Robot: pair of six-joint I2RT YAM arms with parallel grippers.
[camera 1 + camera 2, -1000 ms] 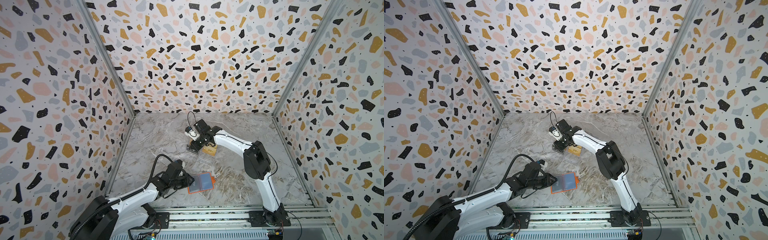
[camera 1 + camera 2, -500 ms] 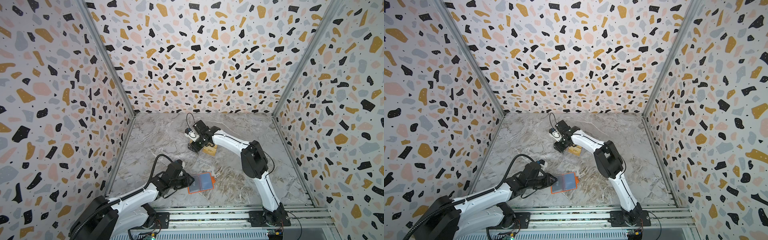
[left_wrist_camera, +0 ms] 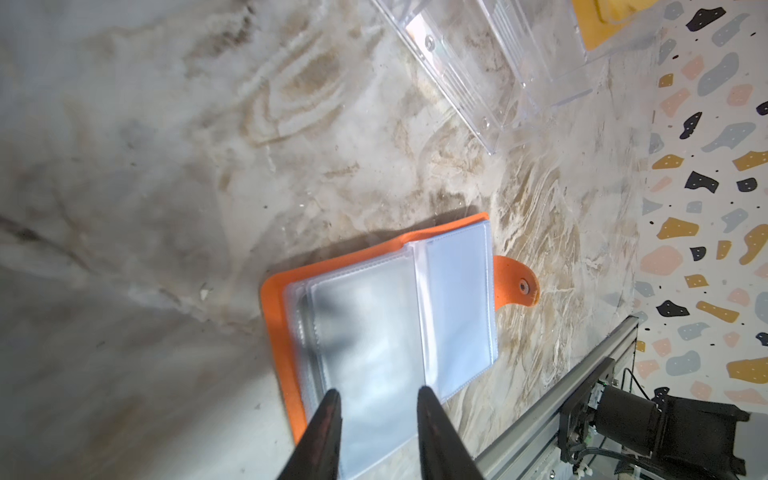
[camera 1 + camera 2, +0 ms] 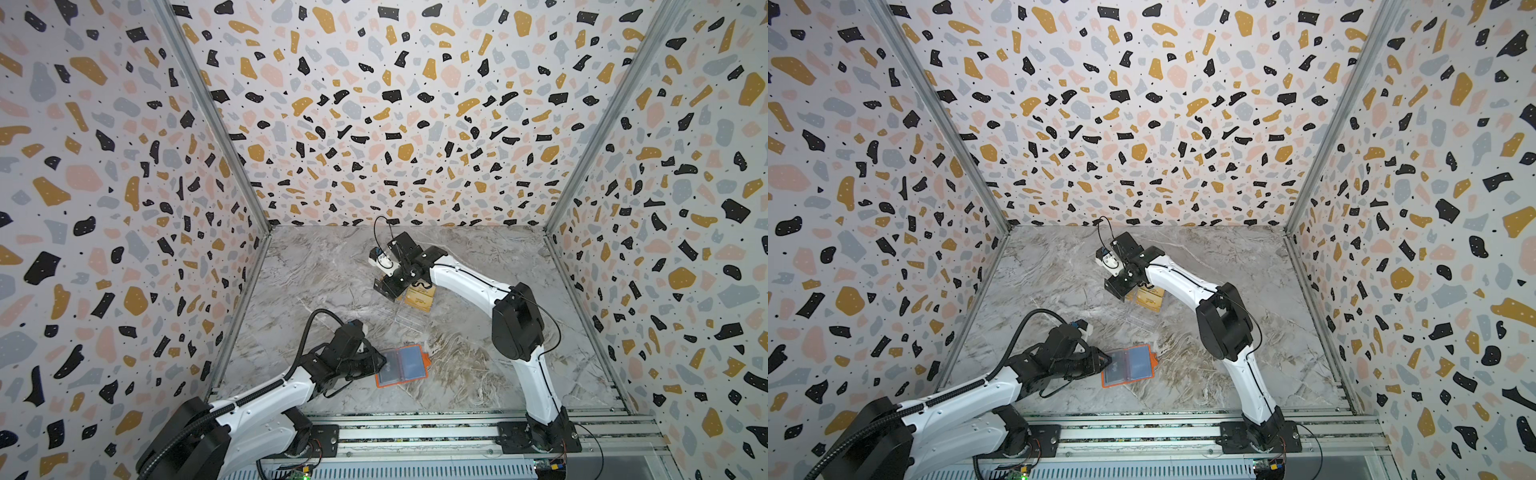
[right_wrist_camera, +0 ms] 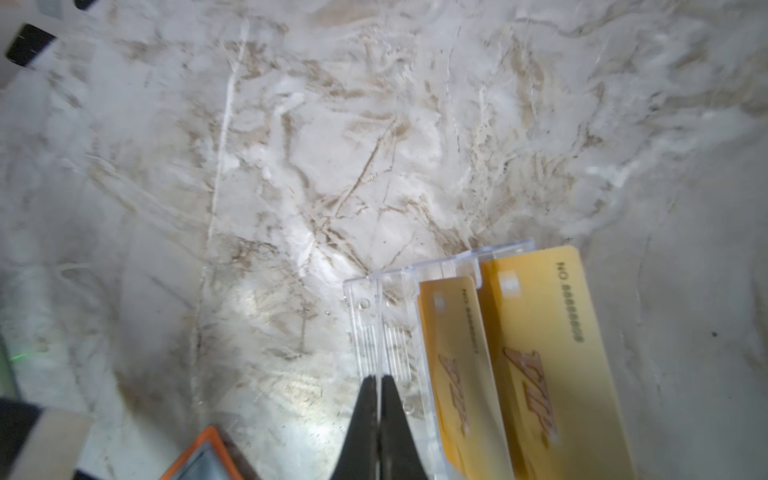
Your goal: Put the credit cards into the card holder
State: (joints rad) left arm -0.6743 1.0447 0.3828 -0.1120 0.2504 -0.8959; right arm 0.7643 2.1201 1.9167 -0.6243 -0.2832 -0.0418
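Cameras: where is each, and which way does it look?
Both top views: high behind the robot, looking down at the table; left arm and right arm show.
Left wrist: on the left arm, facing the open holder; parted left gripper shows.
Right wrist: on the right arm, facing gold cards in the stand; shut right gripper shows.
Shared: both wrist views see holder and stand.

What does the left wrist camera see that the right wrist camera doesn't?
Only the left wrist view shows the card holder lying open with its clear sleeves, its snap tab, the speckled wall, and the left hand with fingers apart over a sleeve. Only the right wrist view shows the two gold credit cards face-on with their dark print, and the right hand with fingers shut. Both show the clear stand, some orange of the card holder, and the marble table.
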